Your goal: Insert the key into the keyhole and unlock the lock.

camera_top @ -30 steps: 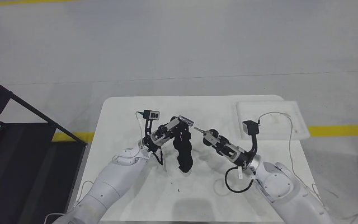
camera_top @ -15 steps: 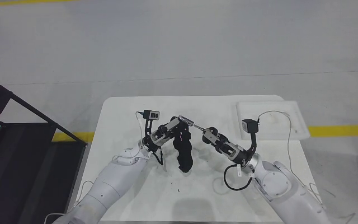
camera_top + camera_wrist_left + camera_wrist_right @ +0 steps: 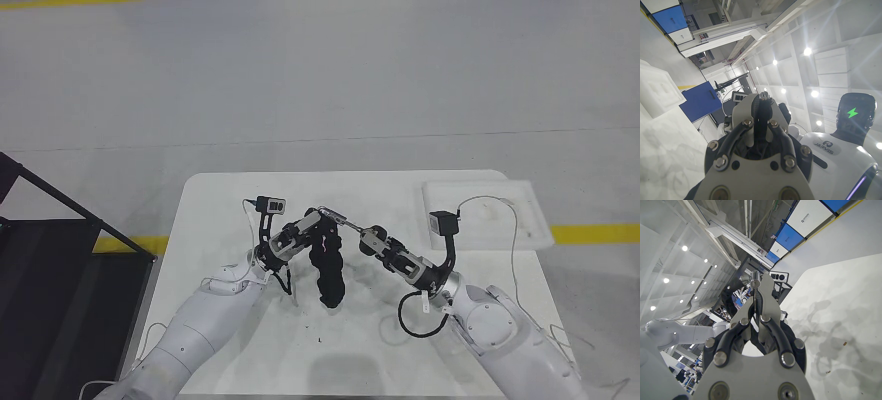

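- Table (image 3: 220, 330): both arms were up over the middle of it, lock and key in the air.
- Left hand (image 3: 762, 101): clenched on the lock's black part, holding it off the table.
- Right hand (image 3: 365, 236): pinched tight on the key.
- Lock (image 3: 755, 281): stiff metal barrel, floppy black tail. I'd grip close behind the barrel.
- Key (image 3: 754, 294): thin, light, probably slippery, so hold the flat head. Its tip sat right at the keyhole, just ahead of the right hand. Couldn't tell if it was in.
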Motion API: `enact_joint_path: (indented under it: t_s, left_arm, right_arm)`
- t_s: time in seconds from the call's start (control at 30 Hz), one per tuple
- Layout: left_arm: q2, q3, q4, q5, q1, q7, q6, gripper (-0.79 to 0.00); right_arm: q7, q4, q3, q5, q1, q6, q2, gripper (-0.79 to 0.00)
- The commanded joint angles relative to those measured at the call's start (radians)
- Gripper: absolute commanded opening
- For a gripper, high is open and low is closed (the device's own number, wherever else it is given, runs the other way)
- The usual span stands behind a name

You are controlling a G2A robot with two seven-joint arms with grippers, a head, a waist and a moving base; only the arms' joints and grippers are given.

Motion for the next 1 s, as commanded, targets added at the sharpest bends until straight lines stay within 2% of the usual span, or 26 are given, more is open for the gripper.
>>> enact_joint_path:
  t_s: [0.0, 0.97]
  left_arm:
    - [0.0, 0.0, 0.0, 0.0, 0.0, 0.0, 0.0, -0.785]
    - [0.0, 0.0, 0.0, 0.0, 0.0, 0.0, 0.0, -0.785]
  right_arm:
    - [0.004, 0.001, 0.001, 0.0, 0.0, -0.002, -0.002, -0.785]
    - [0.061, 0.007, 0.068, -0.045, -0.019, -0.023, -0.016, -0.785]
